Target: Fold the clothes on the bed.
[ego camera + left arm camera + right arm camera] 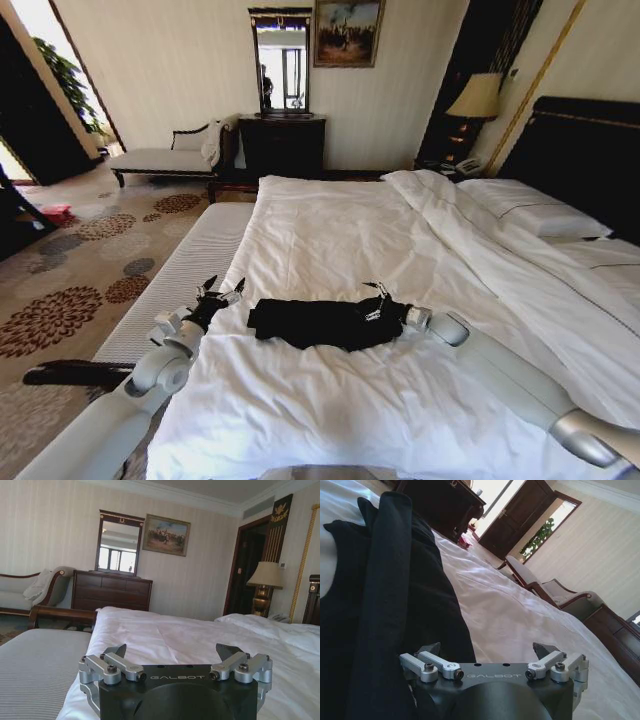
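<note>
Clothes lie between open grippers — left gripper, right gripper.

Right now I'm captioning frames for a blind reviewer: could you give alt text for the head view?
A small black top lies bunched on a white bed; the open left gripper sits just off its left end, the open right gripper at its right end.

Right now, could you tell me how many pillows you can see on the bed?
2 that I can tell: one pillow lies against the dark headboard, and a second pillow sits beside it, cut off by the head view's right edge. More may lie beyond that edge.
</note>
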Robot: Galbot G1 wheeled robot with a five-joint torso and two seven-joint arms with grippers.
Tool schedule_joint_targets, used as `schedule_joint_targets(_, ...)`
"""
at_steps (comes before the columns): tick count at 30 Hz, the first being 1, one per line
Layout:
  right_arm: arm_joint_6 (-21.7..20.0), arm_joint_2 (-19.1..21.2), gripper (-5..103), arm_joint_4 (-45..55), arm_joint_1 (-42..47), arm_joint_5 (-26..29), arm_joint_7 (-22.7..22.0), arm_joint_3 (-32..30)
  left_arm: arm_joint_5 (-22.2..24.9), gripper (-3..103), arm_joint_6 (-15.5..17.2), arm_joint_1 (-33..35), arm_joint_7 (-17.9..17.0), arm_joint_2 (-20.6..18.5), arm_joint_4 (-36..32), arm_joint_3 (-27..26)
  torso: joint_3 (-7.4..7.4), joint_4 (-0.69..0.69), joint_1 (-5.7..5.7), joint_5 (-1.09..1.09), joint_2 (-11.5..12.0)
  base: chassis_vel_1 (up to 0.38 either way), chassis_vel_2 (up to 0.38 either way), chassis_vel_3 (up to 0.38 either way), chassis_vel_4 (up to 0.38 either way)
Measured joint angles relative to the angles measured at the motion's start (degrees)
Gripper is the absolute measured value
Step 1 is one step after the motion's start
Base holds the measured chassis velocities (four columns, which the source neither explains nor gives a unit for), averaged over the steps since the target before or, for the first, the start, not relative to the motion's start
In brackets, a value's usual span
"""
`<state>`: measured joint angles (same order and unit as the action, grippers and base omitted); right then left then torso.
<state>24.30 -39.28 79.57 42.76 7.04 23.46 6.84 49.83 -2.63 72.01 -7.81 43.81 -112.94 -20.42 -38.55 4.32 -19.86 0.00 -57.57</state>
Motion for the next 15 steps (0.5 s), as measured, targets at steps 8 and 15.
schedule_joint_targets(8, 1.37, 4.59, 100, 7.12, 8.24, -1.21, 0.85, -5.22, 0.09, 100, 0.32, -0.01, -0.04, 0.29, -0.39, -0.05, 0.0, 0.0, 0.01, 0.0, 0.0, 0.0, 0.0, 0.0, 0.0)
schedule_joint_targets(15, 1.59, 7.11, 100, 14.02, 17.26, -2.99, 1.36, -12.68, 0.3, 100, 0.85, 0.05, -0.61, 0.57, -1.13, 0.01, 0.0, 0.01, 0.01, 0.0, 0.0, 0.0, 0.0, 0.0, 0.0)
